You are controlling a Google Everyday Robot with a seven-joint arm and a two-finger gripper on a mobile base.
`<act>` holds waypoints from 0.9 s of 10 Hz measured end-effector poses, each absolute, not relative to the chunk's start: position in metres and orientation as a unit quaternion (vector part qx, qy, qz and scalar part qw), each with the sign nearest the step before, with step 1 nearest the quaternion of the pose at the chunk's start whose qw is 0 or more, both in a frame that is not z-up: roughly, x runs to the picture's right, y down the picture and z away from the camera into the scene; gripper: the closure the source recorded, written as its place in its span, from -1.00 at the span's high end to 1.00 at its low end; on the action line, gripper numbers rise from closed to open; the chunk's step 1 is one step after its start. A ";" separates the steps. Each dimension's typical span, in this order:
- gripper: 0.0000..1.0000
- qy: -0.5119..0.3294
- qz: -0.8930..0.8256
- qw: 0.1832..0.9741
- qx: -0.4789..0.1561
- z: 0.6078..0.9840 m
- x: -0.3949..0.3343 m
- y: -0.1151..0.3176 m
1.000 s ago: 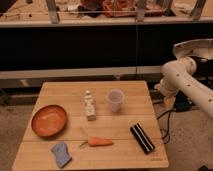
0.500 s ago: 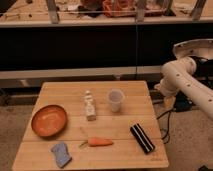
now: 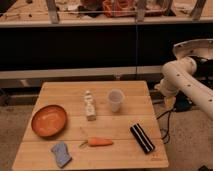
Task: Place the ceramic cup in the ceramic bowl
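Observation:
The ceramic cup (image 3: 115,100), small, white and without a handle, stands upright near the middle of the wooden table (image 3: 65,91). The ceramic bowl (image 3: 49,120), wide, shallow and orange-brown, sits at the table's left side, well apart from the cup, with nothing in it. My white arm (image 3: 184,79) bends in from the right, beyond the table's right edge. My gripper is in view just past the right edge of the table. It holds nothing, since every object rests on the table.
A small white bottle (image 3: 89,106) stands just left of the cup. An orange carrot (image 3: 98,142), a blue cloth (image 3: 61,154) and a black bar-shaped object (image 3: 142,138) lie along the front. A dark shelf unit runs behind the table.

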State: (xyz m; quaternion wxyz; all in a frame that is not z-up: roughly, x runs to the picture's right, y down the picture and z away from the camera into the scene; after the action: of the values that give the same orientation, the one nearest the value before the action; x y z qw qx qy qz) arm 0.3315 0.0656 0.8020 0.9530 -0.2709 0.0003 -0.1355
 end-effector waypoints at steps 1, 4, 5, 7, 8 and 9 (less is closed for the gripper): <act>0.60 0.000 -0.135 0.953 -0.271 0.802 0.332 0.066; 0.60 0.000 -0.135 0.953 -0.271 0.802 0.332 0.066; 0.60 0.000 -0.137 0.953 -0.270 0.802 0.331 0.065; 0.60 -0.010 -0.172 0.950 -0.259 0.801 0.317 0.049; 0.60 -0.020 -0.190 0.948 -0.254 0.801 0.302 0.041; 0.60 -0.025 -0.200 0.947 -0.250 0.800 0.295 0.037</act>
State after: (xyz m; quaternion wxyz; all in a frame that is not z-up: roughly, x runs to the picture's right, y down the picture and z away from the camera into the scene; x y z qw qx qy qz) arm 0.2950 0.0367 0.8002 0.9470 -0.2500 -0.0248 -0.2003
